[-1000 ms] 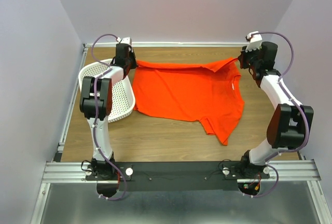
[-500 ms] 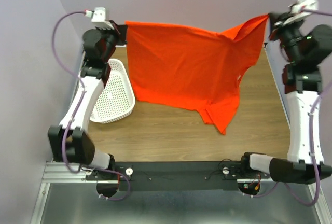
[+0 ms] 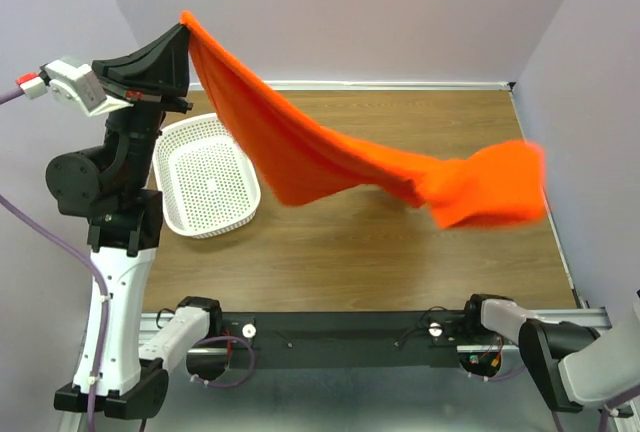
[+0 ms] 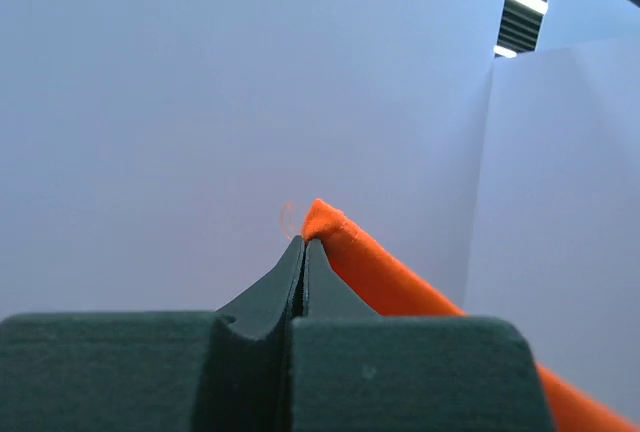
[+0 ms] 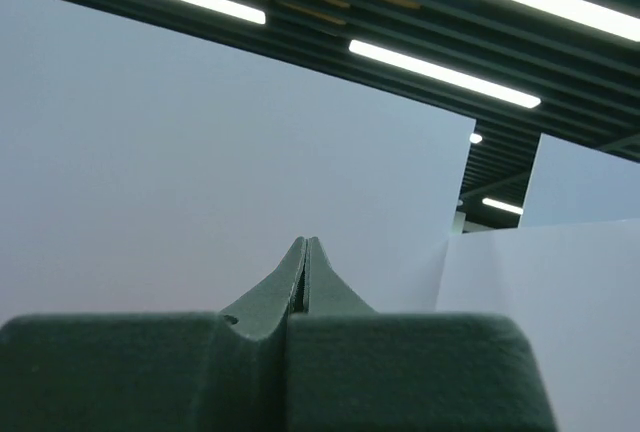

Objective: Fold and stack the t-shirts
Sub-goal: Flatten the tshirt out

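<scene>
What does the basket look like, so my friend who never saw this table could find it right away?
Look at the brown wooden table, then go to its left side. The basket sits there on the wood, white and full of tiny holes. Its neighbour, the orange t-shirt, is cloth held up in the air by the left gripper.

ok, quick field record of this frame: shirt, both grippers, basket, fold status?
t-shirt: orange-red, unfolded, hanging from its upper-left end and sagging rightward over the table; right end blurred
left gripper: shut on the t-shirt's edge, raised high
right gripper: shut, no cloth between its fingers, pointing at the ceiling; out of the top view
basket: white, perforated, empty, on the table's left side
fold status: not begun, nothing stacked
</scene>
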